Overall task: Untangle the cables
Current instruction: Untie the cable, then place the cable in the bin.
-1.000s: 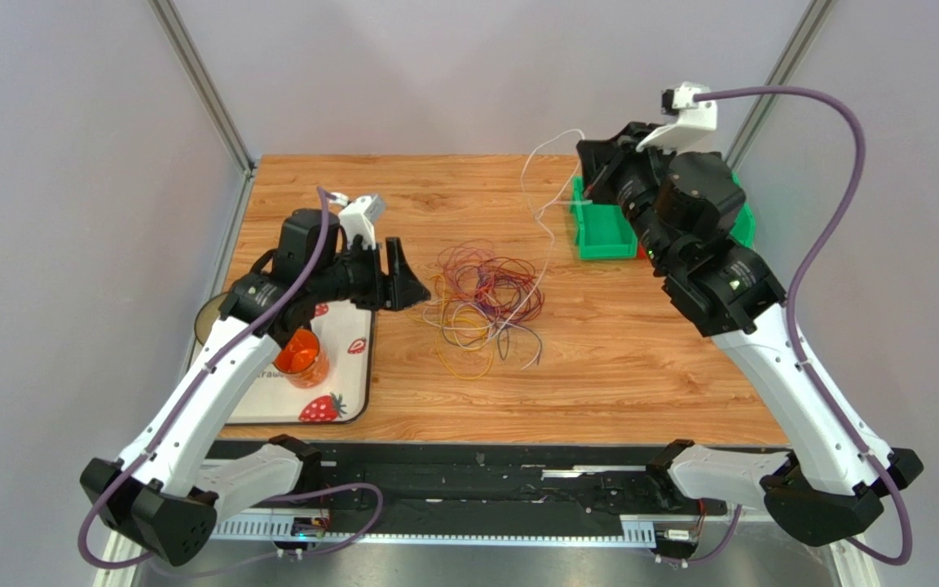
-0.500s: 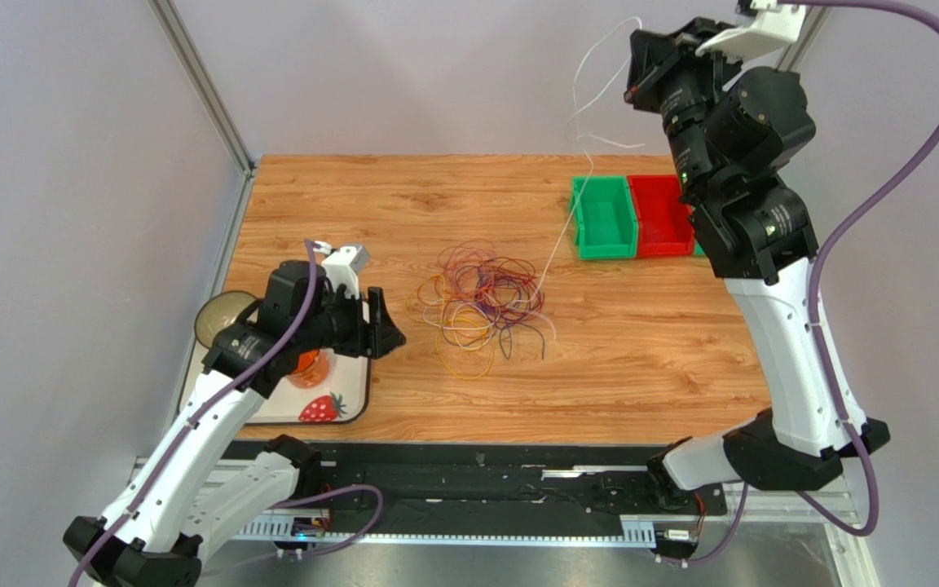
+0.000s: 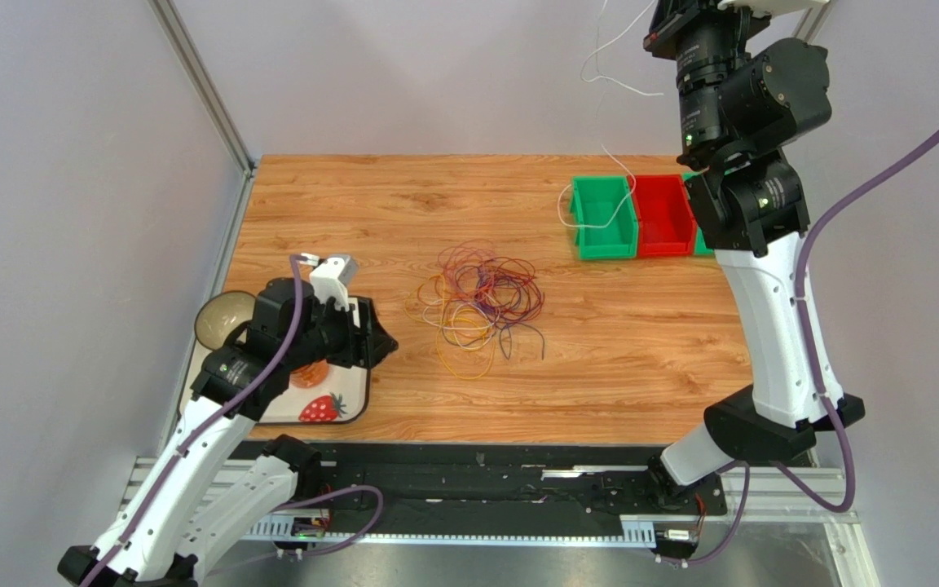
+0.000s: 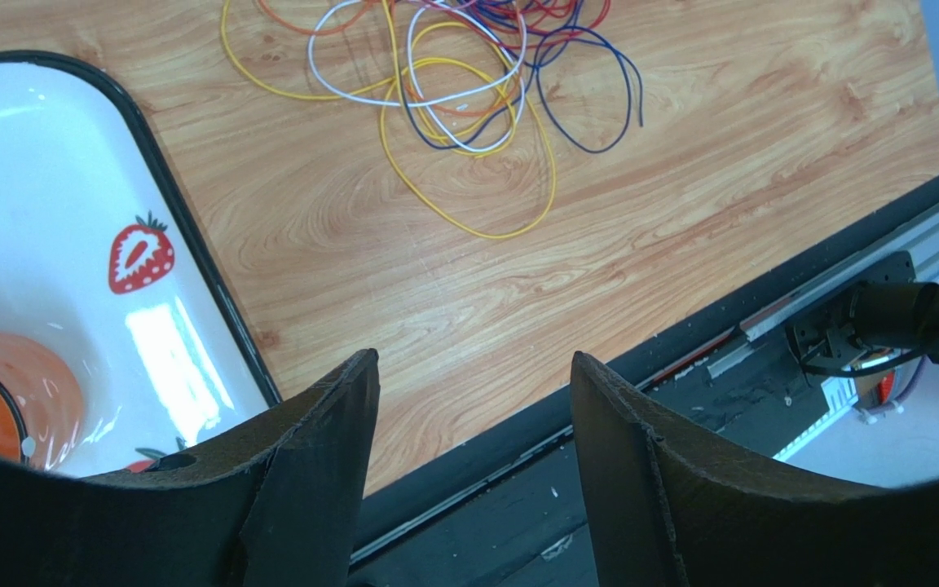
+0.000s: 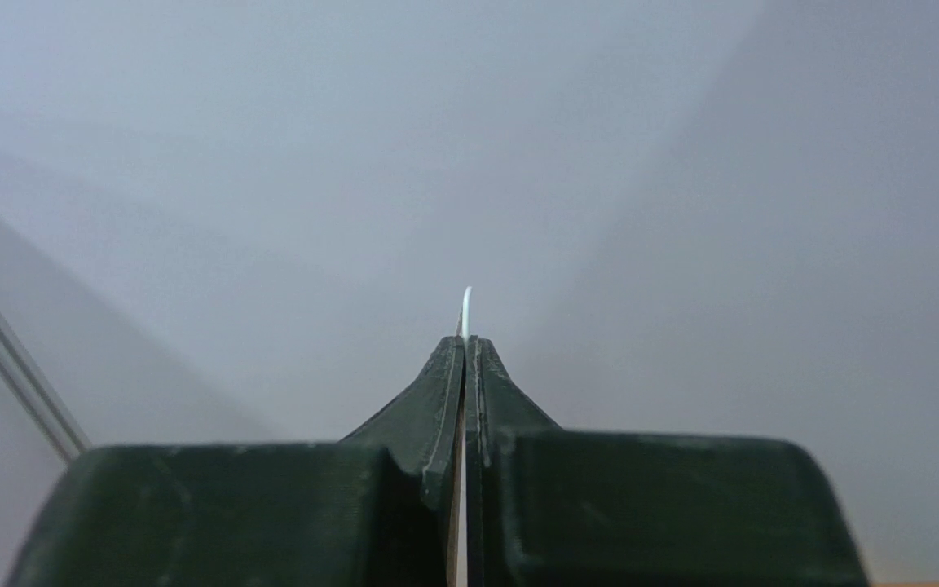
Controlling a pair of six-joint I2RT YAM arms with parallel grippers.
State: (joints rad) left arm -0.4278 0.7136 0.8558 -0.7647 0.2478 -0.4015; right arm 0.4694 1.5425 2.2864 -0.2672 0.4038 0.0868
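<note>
Lifted clear of the pile since a second ago, one white cable [image 5: 466,308] now hangs nearly straight down from the upper right of the overhead view. Its loose end droops at the green bin [image 3: 603,250]. The right gripper [image 5: 463,355] is pinched tight on it, high above that bin, so a lowering move looks likely. The red bin [image 3: 662,215] sits just beside. The remaining cables [image 3: 481,300] lie tangled at frame centre. The left gripper [image 4: 475,373] is nearer them. It is empty, jaws apart, and has drawn back over the tray [image 4: 193,259] at lower left, with nothing between.
</note>
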